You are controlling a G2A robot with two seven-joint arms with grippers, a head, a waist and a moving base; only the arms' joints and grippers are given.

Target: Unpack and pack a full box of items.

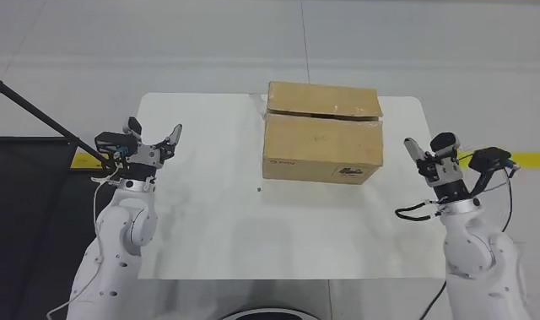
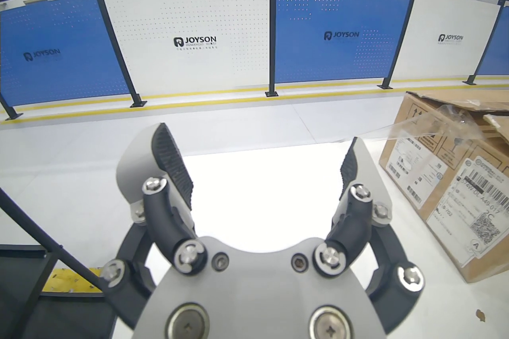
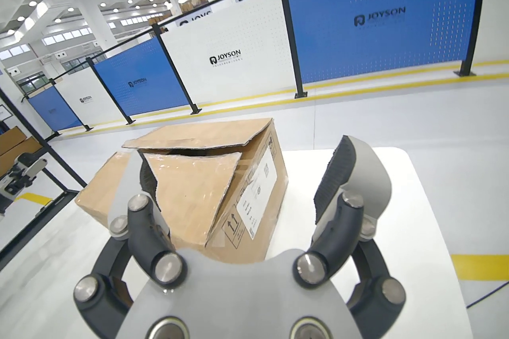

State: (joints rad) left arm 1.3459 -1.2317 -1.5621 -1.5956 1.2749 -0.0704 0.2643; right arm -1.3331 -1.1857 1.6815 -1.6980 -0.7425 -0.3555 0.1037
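Cardboard box (image 1: 321, 147) full of items is what has to be emptied and refilled, and it stands closed on the far middle part of the white table (image 1: 211, 227). At the table's left edge the left gripper (image 1: 154, 132) hovers with its jaws spread wide and nothing between them, well apart from the box. The box lies with its long axis across the table from left to right, its broad labelled side facing the robot and its short ends pointing toward the two arms. Its top flaps (image 3: 191, 173) meet along that long axis but are ragged and slightly lifted, with a dark gap between them and a strip of loose clear tape (image 2: 421, 126) hanging from one end. Just past the table's right edge, near the box's right end, the right gripper (image 1: 426, 147) is likewise released and empty. The step in hand looks like opening the top. It would probably go best if the nearer arm hooks one finger into the gap and folds a flap outward along the seam, while the other arm steadies the opposite end so the box does not slide.
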